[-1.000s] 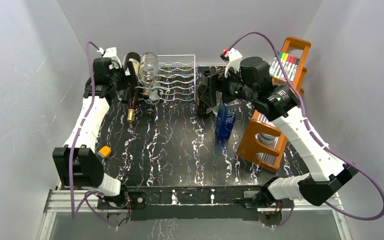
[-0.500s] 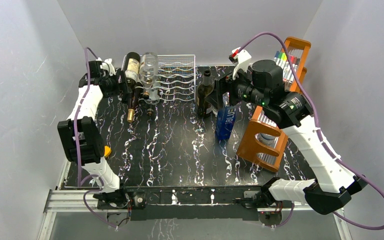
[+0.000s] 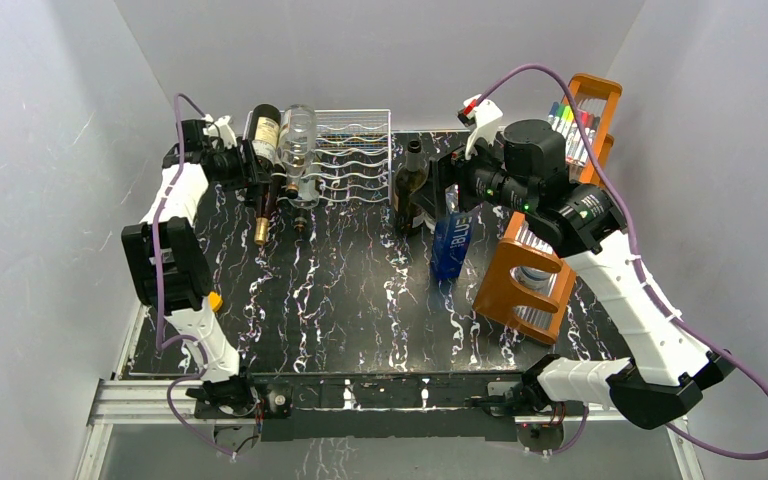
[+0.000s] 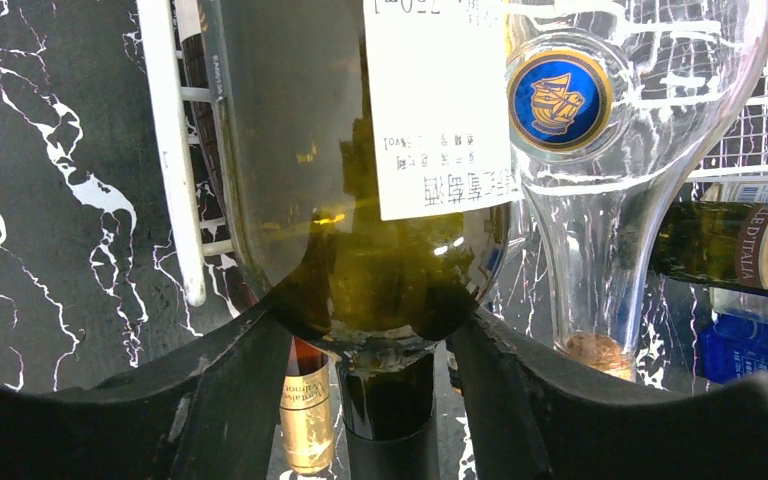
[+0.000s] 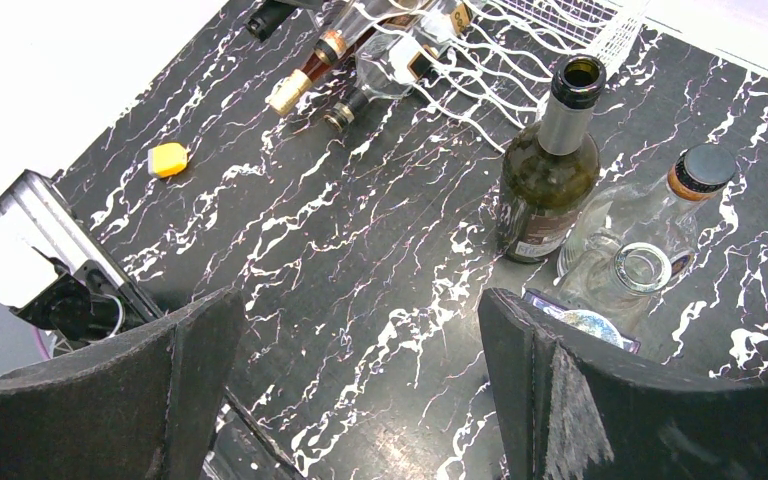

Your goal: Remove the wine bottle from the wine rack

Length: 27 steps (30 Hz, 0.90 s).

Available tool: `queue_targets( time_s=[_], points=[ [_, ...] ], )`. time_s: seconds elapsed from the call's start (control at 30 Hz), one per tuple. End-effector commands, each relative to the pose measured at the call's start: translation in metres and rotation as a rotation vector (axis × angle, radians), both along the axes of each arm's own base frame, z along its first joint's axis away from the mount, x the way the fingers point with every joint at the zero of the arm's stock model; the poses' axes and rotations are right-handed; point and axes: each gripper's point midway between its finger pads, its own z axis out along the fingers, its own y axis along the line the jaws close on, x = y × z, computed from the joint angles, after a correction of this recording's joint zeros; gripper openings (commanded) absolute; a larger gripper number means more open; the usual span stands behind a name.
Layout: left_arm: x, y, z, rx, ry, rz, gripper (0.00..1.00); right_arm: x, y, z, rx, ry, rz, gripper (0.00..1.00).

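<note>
Wine bottle [image 3: 265, 132] lies in the leftmost upper cradle of the wine rack [image 3: 355, 150], its neck pointing toward the near table edge. Left gripper [image 3: 248, 165] is right on it; right gripper [image 3: 442, 178] is well apart, jaws wide, holding nothing. Left wrist view shows what the top view hides: both fingers [image 4: 250, 360] closing on the bottle's shoulder, with the neck running out between them.

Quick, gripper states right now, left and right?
Left gripper: closing on the dark wine bottle in the wine rack, at its shoulder.
Right gripper: open, holding nothing.
</note>
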Motion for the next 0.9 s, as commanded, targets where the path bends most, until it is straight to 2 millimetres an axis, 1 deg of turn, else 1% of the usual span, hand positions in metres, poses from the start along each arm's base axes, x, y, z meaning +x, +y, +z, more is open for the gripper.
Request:
queue_targets(
  time_s=[0.0,0.1,0.23,0.3,0.43,0.5,0.57,0.6,0.73,0.8,0.87],
  points=[
    [0.000,-0.005,0.019,-0.053,-0.035,-0.023,0.54,0.001,0.002,0.026,0.053,-0.065,0.005,0.98],
    [0.000,-0.005,0.019,-0.069,-0.036,-0.019,0.49,0.001,0.004,0.027,0.059,-0.063,0.010,0.98],
    [-0.003,-0.010,0.024,-0.111,-0.032,-0.019,0.36,0.001,0.005,0.026,0.066,-0.051,0.010,0.98],
    [-0.005,-0.012,0.029,-0.122,-0.036,-0.015,0.27,0.001,0.005,0.027,0.070,-0.051,0.009,0.98],
    [-0.007,-0.011,0.048,-0.141,-0.061,0.022,0.14,0.000,0.003,0.028,0.074,-0.054,0.003,0.98],
    [-0.007,-0.008,0.059,-0.171,-0.066,0.060,0.11,0.000,0.003,0.029,0.076,-0.057,0.002,0.98],
    [-0.008,-0.005,0.074,-0.221,-0.079,0.106,0.02,0.000,0.004,0.029,0.079,-0.056,0.003,0.98],
    [-0.009,-0.003,0.081,-0.255,-0.083,0.127,0.00,0.001,0.004,0.029,0.079,-0.056,0.002,0.98],
    [-0.013,0.003,0.109,-0.414,-0.110,0.195,0.00,0.001,0.006,0.030,0.086,-0.055,0.007,0.98],
    [-0.017,0.001,0.123,-0.495,-0.123,0.198,0.00,0.001,0.007,0.030,0.089,-0.054,0.008,0.98],
    [-0.019,-0.002,0.136,-0.538,-0.136,0.197,0.00,0.002,0.008,0.029,0.089,-0.050,0.011,0.98]
  ],
)
